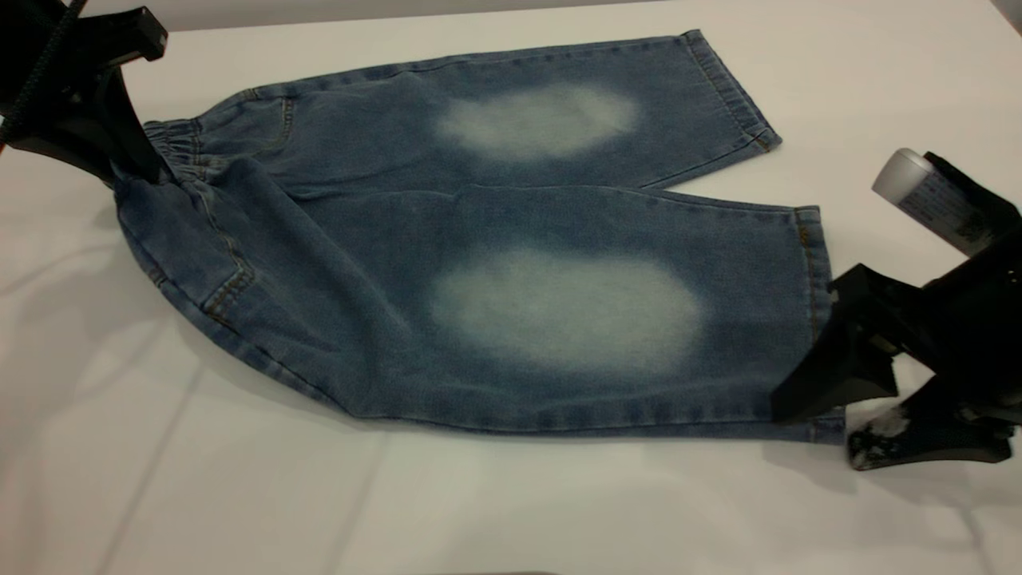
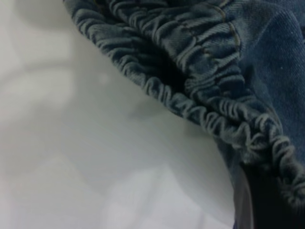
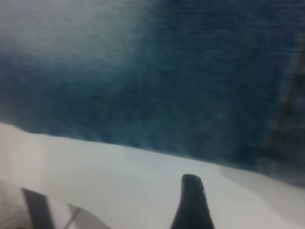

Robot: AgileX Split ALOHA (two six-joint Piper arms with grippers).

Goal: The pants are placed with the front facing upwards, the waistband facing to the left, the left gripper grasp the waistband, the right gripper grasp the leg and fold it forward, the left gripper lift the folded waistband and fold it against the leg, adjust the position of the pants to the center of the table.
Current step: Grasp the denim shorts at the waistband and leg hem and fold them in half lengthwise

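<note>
The blue denim pants (image 1: 511, 263) lie flat on the white table (image 1: 239, 495), front up, with a pale oval patch on each leg. The gathered waistband (image 1: 172, 144) points left. My left gripper (image 1: 140, 168) is at the waistband's edge, shut on it, and the cloth there is slightly raised. The left wrist view shows the ruffled waistband (image 2: 190, 67) draped over one dark finger (image 2: 259, 200). My right gripper (image 1: 822, 431) stands open at the near leg's hem (image 1: 810, 279), one finger over the hem corner, the other on the table. The right wrist view shows one finger (image 3: 191, 202) before the denim (image 3: 190, 71).
The far leg's hem (image 1: 730, 88) reaches toward the table's back edge. Bare white tabletop lies in front of the pants and to their right (image 1: 862, 96). A pale grey cylinder (image 1: 918, 192) sits on the right arm.
</note>
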